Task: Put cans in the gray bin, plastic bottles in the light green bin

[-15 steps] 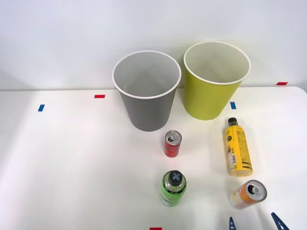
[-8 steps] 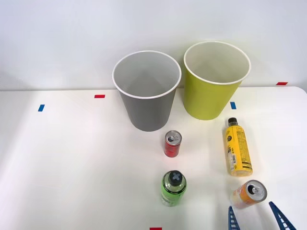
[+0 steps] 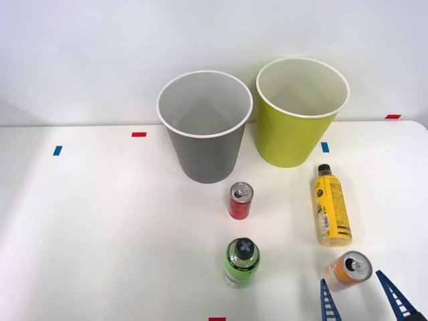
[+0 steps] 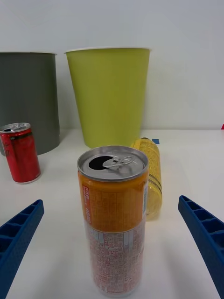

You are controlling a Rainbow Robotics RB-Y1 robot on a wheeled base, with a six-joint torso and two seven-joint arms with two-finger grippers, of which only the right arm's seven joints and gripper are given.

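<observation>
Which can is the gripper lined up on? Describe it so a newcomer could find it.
Start at the light green bin; the yellow bottle lies in front of it. Nearer the robot stands the orange and white can, between the open right gripper fingers, unlike the red can.

light: bright, even | shadows: soft, faint | blur: none

Yellow bottle [image 4: 153,175]: lower part hidden behind orange can [image 4: 114,219]; cap visible. Gray bin [image 4: 29,100] cut by frame edge.
</observation>
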